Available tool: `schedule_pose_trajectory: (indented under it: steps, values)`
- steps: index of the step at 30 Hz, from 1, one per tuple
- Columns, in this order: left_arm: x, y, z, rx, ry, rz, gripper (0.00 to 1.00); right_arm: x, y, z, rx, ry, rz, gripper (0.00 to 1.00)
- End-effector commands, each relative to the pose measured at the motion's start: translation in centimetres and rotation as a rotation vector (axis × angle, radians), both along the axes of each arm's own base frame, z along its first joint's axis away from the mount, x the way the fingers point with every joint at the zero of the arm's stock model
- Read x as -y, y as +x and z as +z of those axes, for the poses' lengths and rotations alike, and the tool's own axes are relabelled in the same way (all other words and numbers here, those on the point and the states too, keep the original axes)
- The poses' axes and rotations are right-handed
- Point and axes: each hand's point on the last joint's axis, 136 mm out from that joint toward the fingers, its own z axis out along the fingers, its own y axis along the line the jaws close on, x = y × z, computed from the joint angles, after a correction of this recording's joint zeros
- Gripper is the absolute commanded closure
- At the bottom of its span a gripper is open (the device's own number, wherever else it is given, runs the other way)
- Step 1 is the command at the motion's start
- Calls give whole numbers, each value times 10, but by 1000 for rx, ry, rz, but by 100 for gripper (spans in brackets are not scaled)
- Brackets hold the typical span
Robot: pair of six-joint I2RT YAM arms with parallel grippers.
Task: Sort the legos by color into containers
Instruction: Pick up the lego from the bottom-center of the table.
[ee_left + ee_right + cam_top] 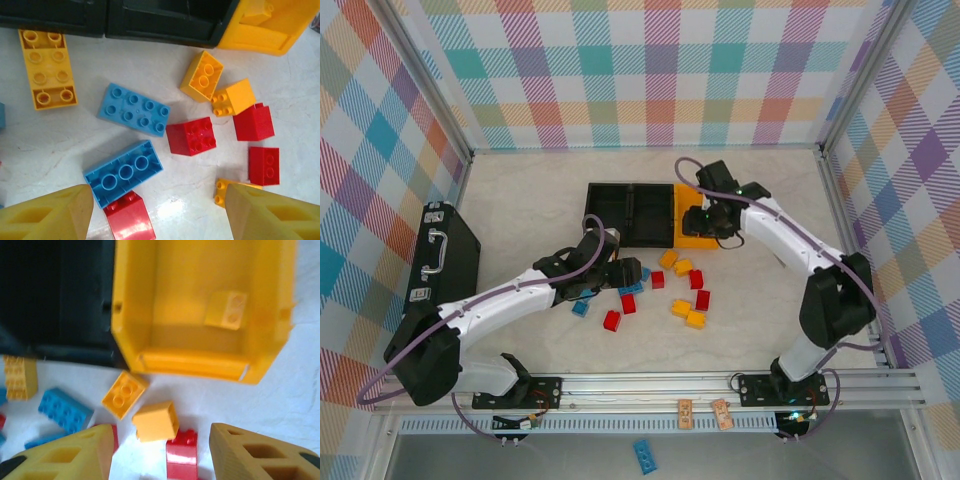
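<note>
Two black bins (630, 213) and a yellow-orange bin (688, 235) stand side by side at mid table. Blue, red and yellow legos (682, 290) lie scattered in front of them. My left gripper (160, 215) is open just above the pile, with an upside-down blue brick (123, 171) and a red brick (129, 217) between its fingers. My right gripper (162, 455) is open at the near end of the yellow bin (200, 362), above a yellow brick (155, 421) and a red one (181, 455). One yellow brick (226, 310) lies inside that bin.
A black case with a handle (445, 250) lies at the left edge. Two small cards (703, 412) sit on the front rail, and a blue brick (645, 455) lies below it. A long yellow brick (47, 67) rests against the black bins (150, 20).
</note>
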Motion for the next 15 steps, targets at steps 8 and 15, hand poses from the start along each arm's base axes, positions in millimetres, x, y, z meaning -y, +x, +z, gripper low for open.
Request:
schedule_pose_trajectory:
  steps: [8, 15]
  values:
    - [-22, -54, -16, -128, -36, -27, 30, -42, -70, -23, -18, 91, 315, 42]
    - [-42, -69, -27, -149, -34, 24, 29, -47, -99, -60, -97, 25, 380, 39]
